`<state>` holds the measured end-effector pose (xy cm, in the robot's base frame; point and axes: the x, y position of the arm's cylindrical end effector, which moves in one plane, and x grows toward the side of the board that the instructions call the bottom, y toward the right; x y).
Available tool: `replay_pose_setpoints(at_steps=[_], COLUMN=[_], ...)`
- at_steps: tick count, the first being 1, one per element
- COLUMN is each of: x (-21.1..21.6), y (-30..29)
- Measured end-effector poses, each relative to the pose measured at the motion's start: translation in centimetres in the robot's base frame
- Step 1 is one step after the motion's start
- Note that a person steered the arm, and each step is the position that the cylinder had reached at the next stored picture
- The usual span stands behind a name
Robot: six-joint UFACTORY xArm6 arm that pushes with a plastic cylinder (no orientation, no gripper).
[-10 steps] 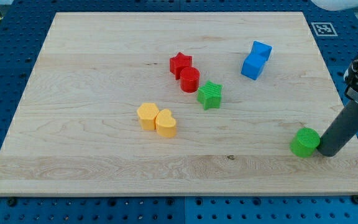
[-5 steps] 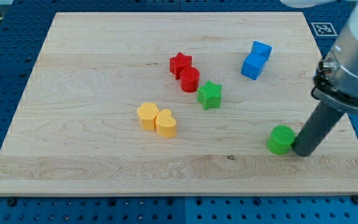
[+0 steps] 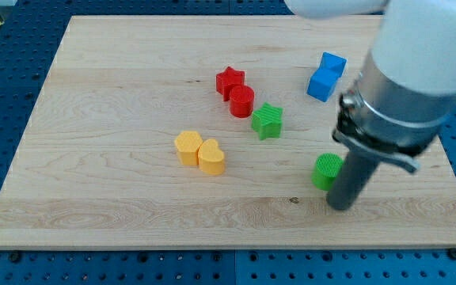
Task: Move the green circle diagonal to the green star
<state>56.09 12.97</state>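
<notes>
The green circle (image 3: 326, 170) sits on the wooden board (image 3: 117, 95) right of centre, toward the view's bottom. The green star (image 3: 267, 120) lies up and to the left of it, apart from it. My tip (image 3: 340, 204) rests on the board, touching the green circle's lower right side. The dark rod and the grey arm body above it rise up and to the right, hiding part of the board.
A red star (image 3: 229, 81) and a red circle (image 3: 241, 101) lie just upper left of the green star. Two blue blocks (image 3: 326, 75) lie at the upper right. A yellow block (image 3: 188, 147) and a yellow heart (image 3: 211, 157) lie left of centre.
My tip has slid left and pushed the green circle left and slightly up, from near the board's right edge toward the green star. The other blocks have not moved.
</notes>
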Motion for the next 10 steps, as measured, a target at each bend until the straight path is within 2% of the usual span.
replay_pose_setpoints(at_steps=[1,3,5,10], x=[-2.7,-4.9,-5.7,-4.1], y=[0.0,-2.2,-3.8,-2.9])
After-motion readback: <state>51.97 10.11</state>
